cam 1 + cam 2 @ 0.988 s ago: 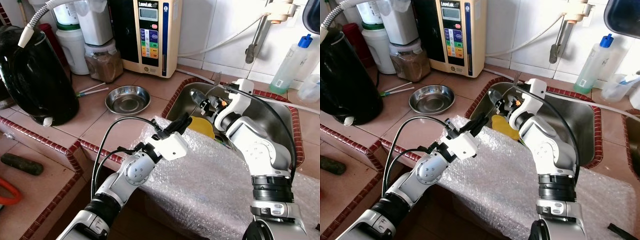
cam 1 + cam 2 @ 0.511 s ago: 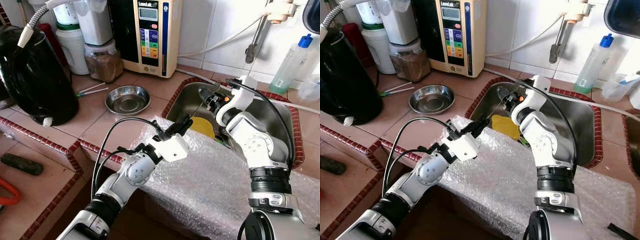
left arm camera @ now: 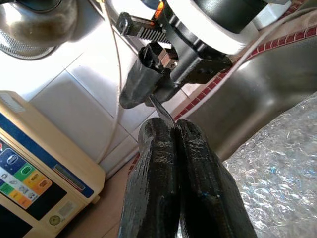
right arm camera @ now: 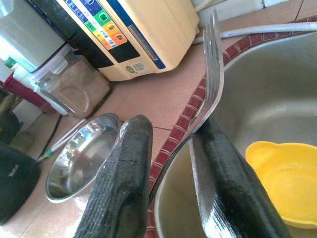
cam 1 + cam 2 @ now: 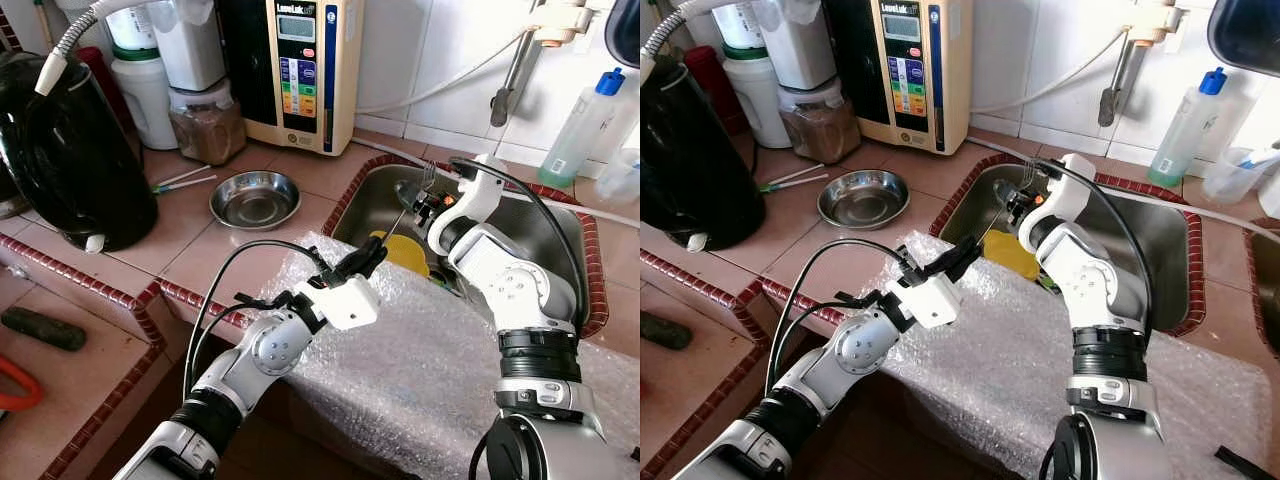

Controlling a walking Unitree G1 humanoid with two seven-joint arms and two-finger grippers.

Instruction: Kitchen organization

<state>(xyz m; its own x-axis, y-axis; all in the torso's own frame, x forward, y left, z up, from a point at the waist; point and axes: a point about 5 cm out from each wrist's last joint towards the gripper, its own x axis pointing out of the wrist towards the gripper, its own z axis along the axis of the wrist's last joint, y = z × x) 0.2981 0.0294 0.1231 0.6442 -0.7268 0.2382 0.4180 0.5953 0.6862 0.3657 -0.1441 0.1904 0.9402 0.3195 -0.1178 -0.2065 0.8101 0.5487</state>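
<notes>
A steel fork [image 5: 408, 205] slants over the sink's near-left corner, tines up. My left gripper [image 5: 368, 255] is shut on the tip of its handle; the left wrist view shows the thin metal [image 3: 161, 110] coming out from between the pressed fingers. My right gripper [image 5: 420, 195] is at the fork's upper part. In the right wrist view its fingers [image 4: 124, 168] stand apart and the fork [image 4: 214, 59] leans against the inner side of one of them. A yellow bowl [image 5: 408, 252] lies in the sink below the fork.
The steel sink [image 5: 545, 215] has a tap [image 5: 515, 65] behind it. Bubble wrap [image 5: 430, 370] covers the counter edge under both arms. A steel bowl [image 5: 256, 198], a black kettle [image 5: 70, 150], a water machine [image 5: 305, 70] and a soap bottle [image 5: 585, 125] stand around.
The right wrist turned a little with the fork, staying at about the same spot over the sink. The fork now slants down to the left gripper, which has edged a little to the right.
</notes>
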